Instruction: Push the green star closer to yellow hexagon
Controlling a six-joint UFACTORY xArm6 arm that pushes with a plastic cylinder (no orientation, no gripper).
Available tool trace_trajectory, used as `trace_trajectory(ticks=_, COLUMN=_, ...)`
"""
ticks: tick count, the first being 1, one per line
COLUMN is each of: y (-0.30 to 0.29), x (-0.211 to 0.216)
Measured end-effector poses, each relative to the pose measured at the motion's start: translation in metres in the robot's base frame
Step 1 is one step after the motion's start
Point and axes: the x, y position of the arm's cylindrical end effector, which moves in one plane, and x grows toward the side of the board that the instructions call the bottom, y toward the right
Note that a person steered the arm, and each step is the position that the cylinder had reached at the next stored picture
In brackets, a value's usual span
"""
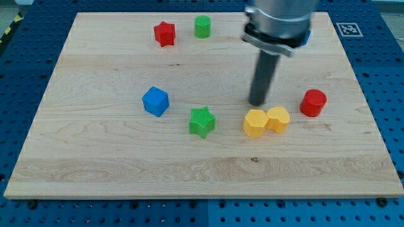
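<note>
The green star (202, 122) lies on the wooden board (113, 170) a little below its middle. The yellow hexagon (255, 123) lies to the star's right with a gap between them. A second yellow block (278, 119), heart-like in shape, touches the hexagon's right side. My tip (257, 103) stands just above the yellow hexagon, toward the view's top, well to the right of the green star and touching neither.
A blue cube (155, 101) lies left of the star. A red cylinder (313, 103) lies right of the yellow blocks. A red star (165, 33) and a green cylinder (202, 27) lie near the top edge. A marker tag (346, 29) sits at the top right.
</note>
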Motion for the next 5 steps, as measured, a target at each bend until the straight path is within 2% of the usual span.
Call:
trace_trajectory(ticks=1, y=-0.073, x=-0.047)
trace_trajectory(ticks=3, y=-0.248, x=-0.06)
trace_trajectory(ticks=4, y=-0.293, x=-0.029)
trace_trajectory(ticks=5, y=-0.279, x=0.024)
